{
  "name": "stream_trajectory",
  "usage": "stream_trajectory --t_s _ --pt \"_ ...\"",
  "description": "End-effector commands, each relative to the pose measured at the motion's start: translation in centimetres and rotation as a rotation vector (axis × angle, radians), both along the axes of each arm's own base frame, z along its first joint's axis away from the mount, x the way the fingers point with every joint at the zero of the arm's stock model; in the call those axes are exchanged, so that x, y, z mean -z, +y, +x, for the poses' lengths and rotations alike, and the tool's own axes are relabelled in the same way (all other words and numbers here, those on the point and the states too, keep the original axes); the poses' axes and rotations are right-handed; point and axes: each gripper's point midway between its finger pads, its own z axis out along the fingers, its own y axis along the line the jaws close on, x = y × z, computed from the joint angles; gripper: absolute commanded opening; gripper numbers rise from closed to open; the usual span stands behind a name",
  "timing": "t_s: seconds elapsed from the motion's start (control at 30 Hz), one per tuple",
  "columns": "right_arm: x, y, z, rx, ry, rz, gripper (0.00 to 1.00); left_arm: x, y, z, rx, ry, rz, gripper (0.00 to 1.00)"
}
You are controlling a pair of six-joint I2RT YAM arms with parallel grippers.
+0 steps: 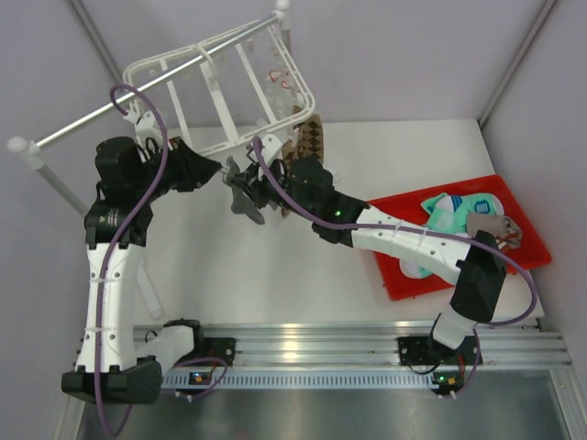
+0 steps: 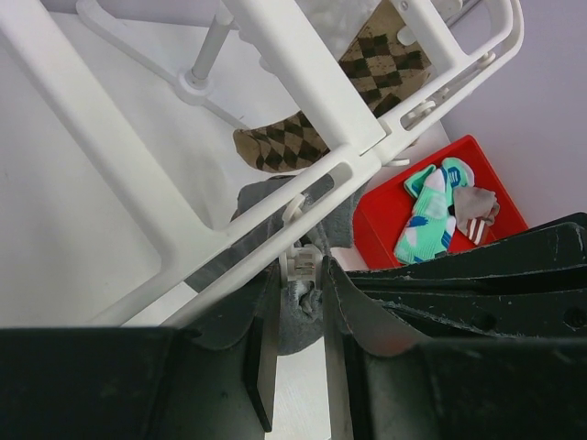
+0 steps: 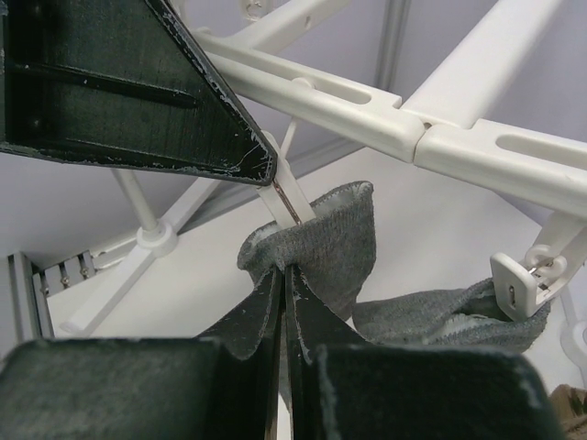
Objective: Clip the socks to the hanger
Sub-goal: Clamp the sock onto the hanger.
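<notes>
Your right pincer (image 3: 283, 275) is clamped together on the grey sock (image 3: 341, 240). The sock's cuff points up just beyond the tips, under a hanger (image 3: 348, 96) bar, and its length trails off to that pincer's right. Your left pincer (image 2: 301, 280) is pressed onto a clip (image 2: 300, 262) at its tips, touching the sock. Farther beyond it hangs the checkered sock (image 2: 298, 142), its long axis slanting.

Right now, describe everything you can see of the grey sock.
The grey sock is plain soft knit, bunched and folded. The right gripper is shut on its upper fold, just under the white hanger, where a small clip touches its rim. The rest sags sideways to a second clip; whether that one grips it is unclear.
</notes>
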Motion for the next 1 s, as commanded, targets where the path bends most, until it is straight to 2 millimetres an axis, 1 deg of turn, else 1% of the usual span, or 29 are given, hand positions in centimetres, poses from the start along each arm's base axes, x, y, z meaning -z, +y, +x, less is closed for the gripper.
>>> stream_trajectory --t_s 0.0,0.13,0.17,0.2,0.3,0.4,0.43,0.47,0.5,0.53,0.6,0.63,0.7,0.73,0.77,0.83,0.87,0.9,0.97 --pt "-6.2 -0.2 -1.7 -0.032 -0.073 0.139 0.00 0.7 -0.6 -0.7 0.035 0.044 -0.021 0.00" --pt "-6.4 -0.5 -1.7 -0.030 -0.076 0.140 0.00 1.0 -0.4 -0.6 0.025 0.049 -0.009 0.00" --pt "-6.5 -0.7 -1.6 -0.028 -0.102 0.128 0.00 1.0 -0.4 -0.6 0.025 0.047 -0.007 0.07" --pt "-6.4 -0.9 -1.3 -0.022 -0.101 0.125 0.00 1.0 -0.4 -0.7 0.024 0.046 -0.006 0.11" --pt "-6.4 -1.5 -0.7 -0.005 -0.101 0.122 0.00 0.6 -0.3 -0.8 0.021 0.027 0.006 0.32" --pt "-6.5 -2.0 -0.1 0.011 -0.102 0.122 0.00 0.1 -0.2 -0.8 0.023 0.007 0.017 0.38" --pt "-6.5 -2.1 0.1 0.014 -0.104 0.121 0.00 -0.4 -0.1 -0.7 0.021 -0.006 0.022 0.38" --pt "-6.7 -2.2 0.2 0.017 -0.106 0.124 0.00 -0.6 -0.1 -0.7 0.021 -0.019 0.033 0.40" --pt "-6.7 -2.4 0.5 0.024 -0.106 0.123 0.00 -1.3 0.0 -0.7 0.022 -0.042 0.038 0.43" --pt "-6.8 -2.3 0.3 0.002 -0.109 0.123 0.00 -1.6 0.0 -0.7 0.022 -0.051 0.043 0.45" --pt "-6.9 -2.5 0.4 0.002 -0.111 0.124 0.00 -2.3 0.0 -0.7 0.025 -0.077 0.051 0.49" --pt "-7.0 -2.5 0.5 0.002 -0.113 0.125 0.00 -2.8 -0.1 -1.0 0.033 -0.093 0.052 0.54" --pt "-6.9 -2.7 0.7 0.003 -0.121 0.118 0.00 -2.9 -0.1 -1.3 0.038 -0.105 0.059 0.60" --pt "-7.1 -2.8 0.8 0.004 -0.125 0.117 0.00 -3.1 -0.1 -1.7 0.043 -0.115 0.061 0.69" --pt "-7.0 -2.9 0.9 0.005 -0.127 0.114 0.00 -3.1 -0.2 -1.9 0.047 -0.118 0.065 0.75" --pt "-6.9 -2.9 1.0 0.000 -0.123 0.108 0.00 -3.3 -0.3 -2.5 0.061 -0.126 0.067 0.82" --pt "-6.9 -2.9 0.9 -0.011 -0.125 0.105 0.00 -3.3 -0.4 -2.7 0.064 -0.125 0.066 0.92" --pt "-6.7 -2.9 0.9 -0.014 -0.123 0.101 0.00 -3.4 -0.4 -3.0 0.067 -0.127 0.065 0.97" --pt "-6.5 -3.0 0.9 -0.018 -0.122 0.088 0.00 -3.1 -0.3 -3.5 0.066 -0.115 0.075 0.98"
